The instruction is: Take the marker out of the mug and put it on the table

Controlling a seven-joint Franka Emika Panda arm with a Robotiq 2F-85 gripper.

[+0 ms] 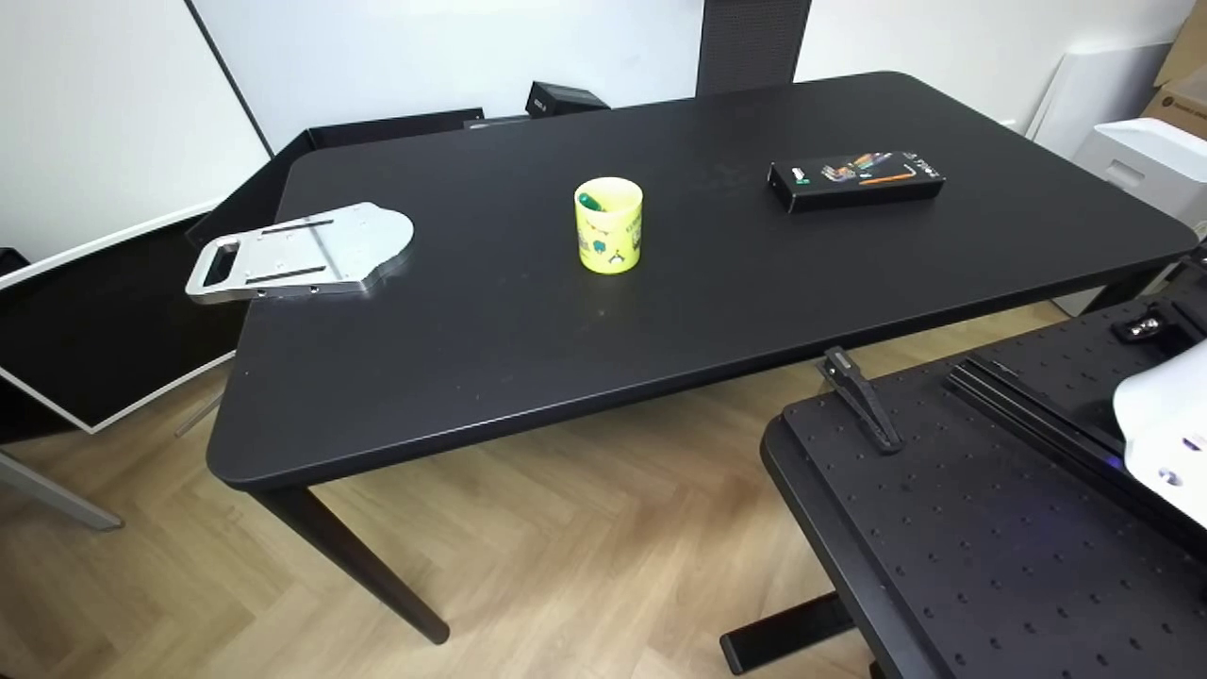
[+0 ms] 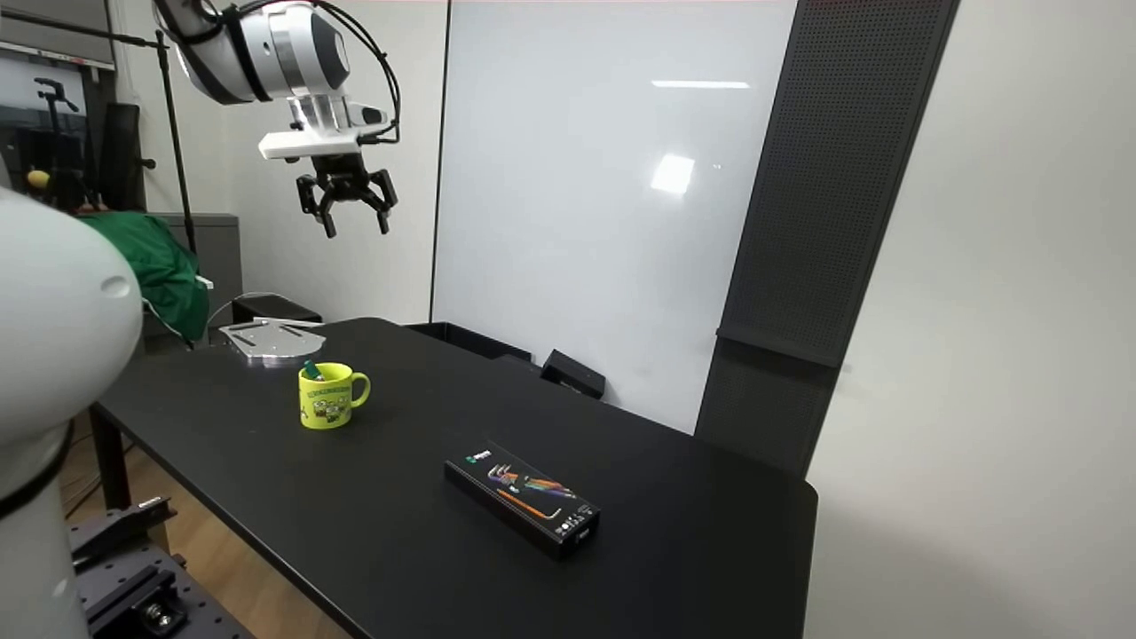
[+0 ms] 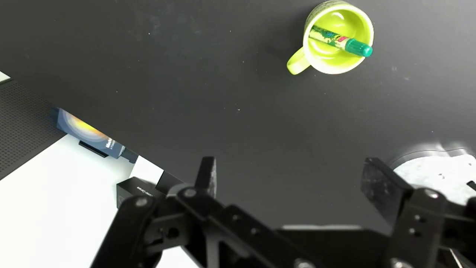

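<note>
The yellow-green mug (image 1: 609, 247) stands upright on the black table (image 1: 453, 349); it also shows in an exterior view (image 2: 326, 410) and the wrist view (image 3: 297, 62). The marker (image 3: 340, 41) leans inside it, its green cap at the rim and its lower end down in the mug. Only its green end shows in both exterior views (image 1: 588, 202) (image 2: 312, 369). My gripper (image 2: 357, 231) is open and empty, high above the table and pointing down. In the wrist view its fingers (image 3: 290, 163) are wide apart, with the mug beyond them at the upper right.
A black printed box (image 1: 858, 184) lies on the table, away from the mug. A silver metal plate (image 1: 311, 253) lies at one table end and partly shows in the wrist view (image 3: 438, 169). A black perforated platform (image 1: 981, 547) stands beside the table. A whiteboard (image 2: 603, 177) stands behind.
</note>
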